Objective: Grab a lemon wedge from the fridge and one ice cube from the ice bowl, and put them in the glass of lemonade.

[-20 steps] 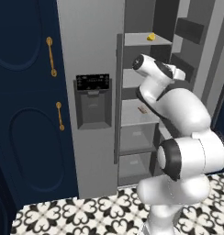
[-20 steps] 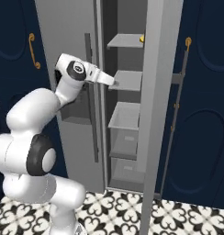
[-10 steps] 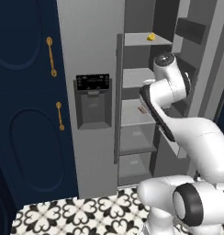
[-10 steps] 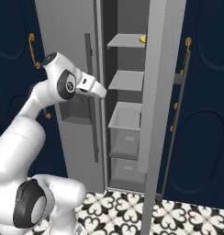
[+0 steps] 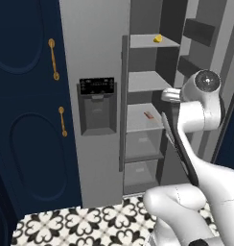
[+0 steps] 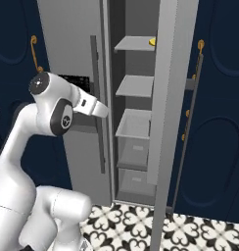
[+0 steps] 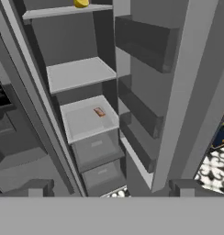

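Lemon wedge (image 5: 158,38) sits on the open fridge's (image 5: 95,57) top shelf; tool (image 7: 109,187) spread, empty.

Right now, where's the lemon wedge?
The lemon wedge sits on the top shelf inside the open fridge, near that shelf's right end in the left base view, two shelves above a small reddish item.

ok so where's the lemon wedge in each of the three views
Left base view: the lemon wedge lies on the top shelf of the open fridge, upper middle right.
Right base view: on that top shelf, at its right end, by the open door's edge.
Hand view: at the very top edge, left of centre.
Shared landmark: the top shelf.
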Available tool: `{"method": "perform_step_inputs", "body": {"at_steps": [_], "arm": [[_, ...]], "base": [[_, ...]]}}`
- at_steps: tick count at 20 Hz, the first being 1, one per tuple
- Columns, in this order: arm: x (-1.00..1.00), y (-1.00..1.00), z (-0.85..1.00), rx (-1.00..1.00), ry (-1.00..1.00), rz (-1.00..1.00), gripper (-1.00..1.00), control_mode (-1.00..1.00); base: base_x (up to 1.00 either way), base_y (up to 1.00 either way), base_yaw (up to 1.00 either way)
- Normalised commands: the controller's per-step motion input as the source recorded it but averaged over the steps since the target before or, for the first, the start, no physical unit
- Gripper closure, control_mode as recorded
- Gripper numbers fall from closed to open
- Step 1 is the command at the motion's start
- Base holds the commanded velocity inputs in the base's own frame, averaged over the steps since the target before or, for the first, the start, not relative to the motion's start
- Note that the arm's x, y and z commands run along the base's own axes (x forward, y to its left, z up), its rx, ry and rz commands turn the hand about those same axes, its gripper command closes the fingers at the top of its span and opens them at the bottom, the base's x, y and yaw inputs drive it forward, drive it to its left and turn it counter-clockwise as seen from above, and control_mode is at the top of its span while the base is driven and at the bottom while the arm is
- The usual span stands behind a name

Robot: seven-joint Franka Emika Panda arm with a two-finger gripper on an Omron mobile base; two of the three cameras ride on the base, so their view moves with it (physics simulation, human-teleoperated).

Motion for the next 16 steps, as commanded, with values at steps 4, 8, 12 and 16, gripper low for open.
{"method": "perform_step_inputs", "body": {"at_steps": [4, 8, 12, 16], "arm": [[-0.25, 0.0, 0.06, 0.0, 0.05, 0.0, -1.0, -1.0], [-0.03, 0.0, 0.0, 0.0, 0.0, 0.02, -1.0, -1.0], [-0.86, 0.03, 0.0, 0.0, -0.04, 0.12, -1.0, -1.0], [-0.03, 0.0, 0.06, 0.0, 0.0, 0.01, -1.0, -1.0]], "base": [[0.0, 0.0, 0.0], [0.0, 0.0, 0.0], [0.0, 0.0, 0.0], [0.0, 0.0, 0.0]]}}
